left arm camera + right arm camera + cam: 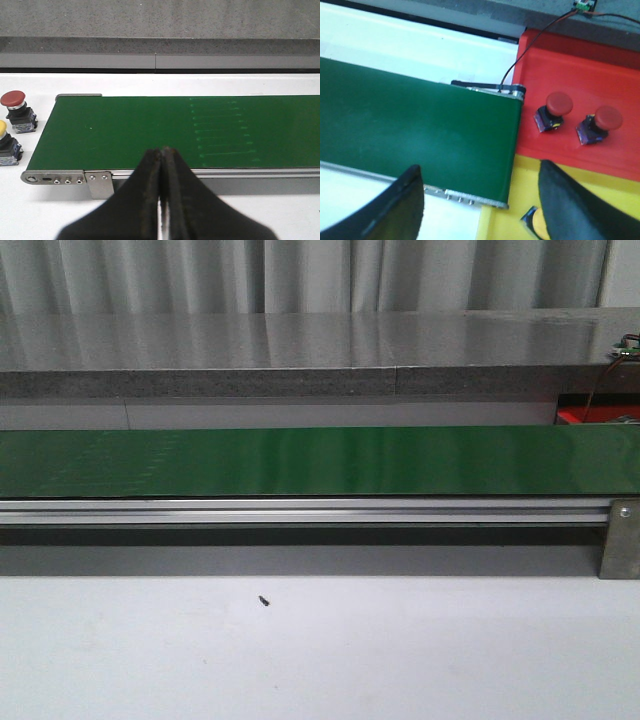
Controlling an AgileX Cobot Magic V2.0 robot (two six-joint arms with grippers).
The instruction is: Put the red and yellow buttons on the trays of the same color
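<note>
Belt: a long flat green conveyor belt [320, 462] with a smooth, slightly glossy surface, carried on a ribbed silver aluminium rail [300, 511] with a bolted metal bracket at the end.
Table: a plain matte white tabletop [320, 650], one small dark speck [264, 600] on it.
Left pincer: the black tapered left gripper [161, 200] has its fingers pressed together with nothing between them, over the belt's near edge.
Waiting buttons: a red mushroom-head button on a black block base [16, 109] and a yellow-capped button on the same kind of base [6, 145] stand on the white table just beside the belt's end.
Right pincer: the right gripper [480, 200] is spread wide, its dark rounded fingers apart.
Red tray: a smooth red plastic tray [600, 75] holds two domed red buttons [554, 111] [601, 123], side by side and apart.
Yellow tray: a yellow plastic tray [505, 225] adjoins the red one; a yellow-capped button [536, 224] lies in it, partly hidden by a finger.
</note>
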